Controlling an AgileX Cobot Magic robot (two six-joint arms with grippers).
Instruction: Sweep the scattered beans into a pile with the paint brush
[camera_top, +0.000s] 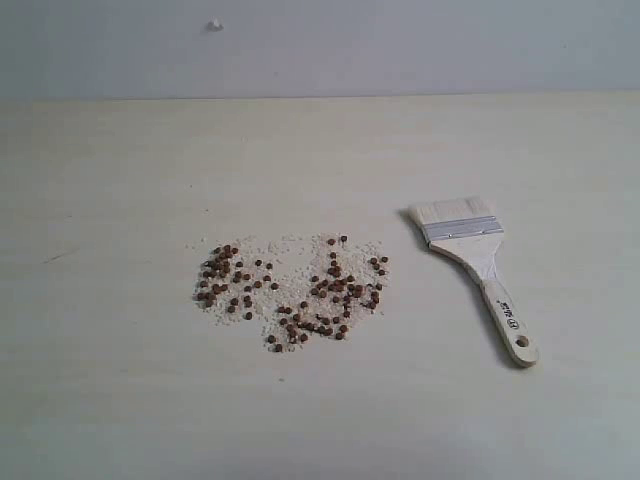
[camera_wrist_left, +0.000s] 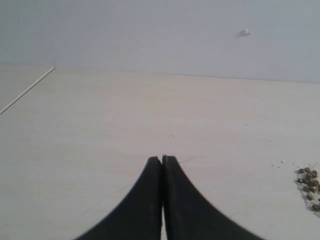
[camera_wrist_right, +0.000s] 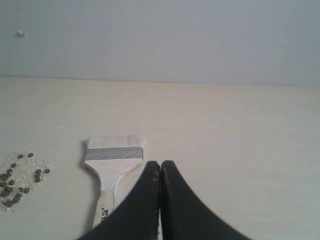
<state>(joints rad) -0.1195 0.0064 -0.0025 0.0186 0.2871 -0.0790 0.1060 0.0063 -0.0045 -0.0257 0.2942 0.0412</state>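
Note:
Reddish-brown beans (camera_top: 290, 290) lie scattered with whitish grains in a loose patch at the middle of the pale table (camera_top: 120, 180). The paint brush (camera_top: 470, 265) lies flat to their right, cream bristles toward the wall, wooden handle toward the front edge. No gripper shows in the exterior view. My left gripper (camera_wrist_left: 162, 159) is shut and empty, with a few beans (camera_wrist_left: 310, 182) at the edge of its view. My right gripper (camera_wrist_right: 160, 164) is shut and empty, its black fingers beside and partly over the brush (camera_wrist_right: 114, 162); some beans (camera_wrist_right: 15, 187) show farther off.
A grey wall (camera_top: 320, 45) rises behind the table, with a small white nub (camera_top: 214, 25) on it. A table edge or seam (camera_wrist_left: 27, 90) shows in the left wrist view.

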